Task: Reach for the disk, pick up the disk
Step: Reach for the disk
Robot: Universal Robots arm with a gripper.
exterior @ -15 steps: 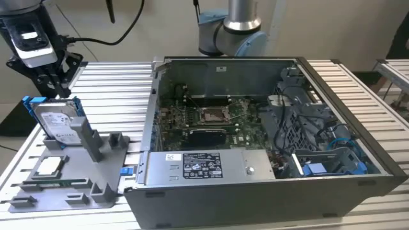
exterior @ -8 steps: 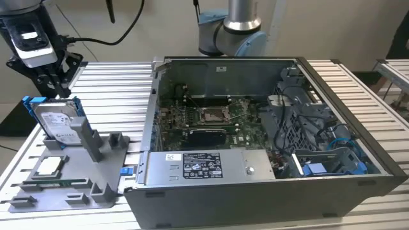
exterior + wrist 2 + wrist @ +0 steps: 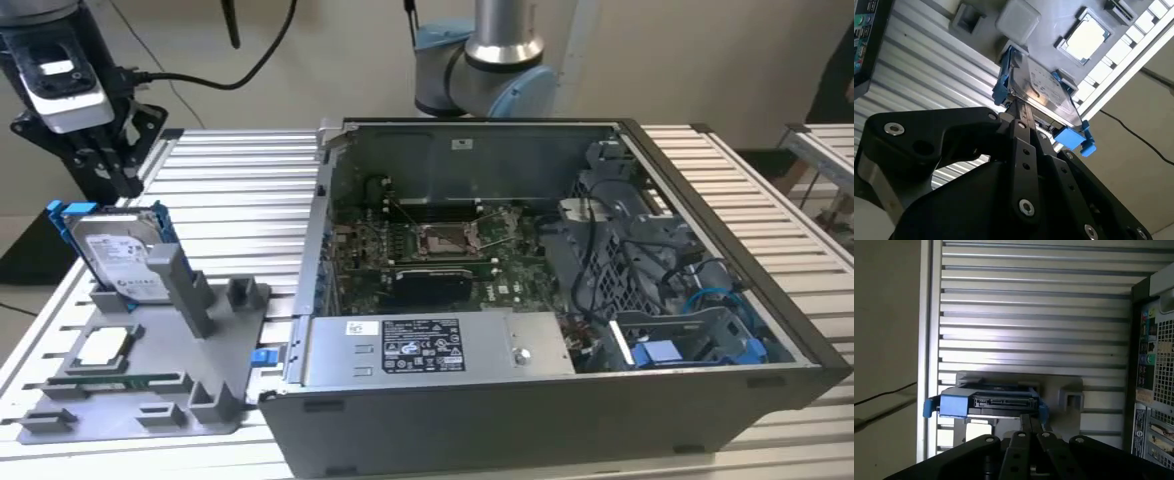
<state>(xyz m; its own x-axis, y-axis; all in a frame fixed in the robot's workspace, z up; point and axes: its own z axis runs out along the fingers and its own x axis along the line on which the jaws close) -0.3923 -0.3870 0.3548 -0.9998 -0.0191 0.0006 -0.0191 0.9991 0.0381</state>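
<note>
Disk point(image 3: 118, 250) stands up in the grey holder point(image 3: 200, 350) at the table's point(image 3: 240, 200) edge, on the exterior view's left, with the claw point(image 3: 123, 185) just above. In the second wrist view the claw's point(image 3: 1015, 107) fingers point(image 3: 1021, 130) are together, beside the disk point(image 3: 1041, 92). In the first wrist view the claw point(image 3: 1031, 422) is close to the disk's point(image 3: 999, 402) blue-framed edge.

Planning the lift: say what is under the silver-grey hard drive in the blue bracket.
The silver-grey hard drive stands on edge in a slot of the grey plastic fixture, which lies on the ribbed metal table. The slot's walls hide its lower edge.
</note>
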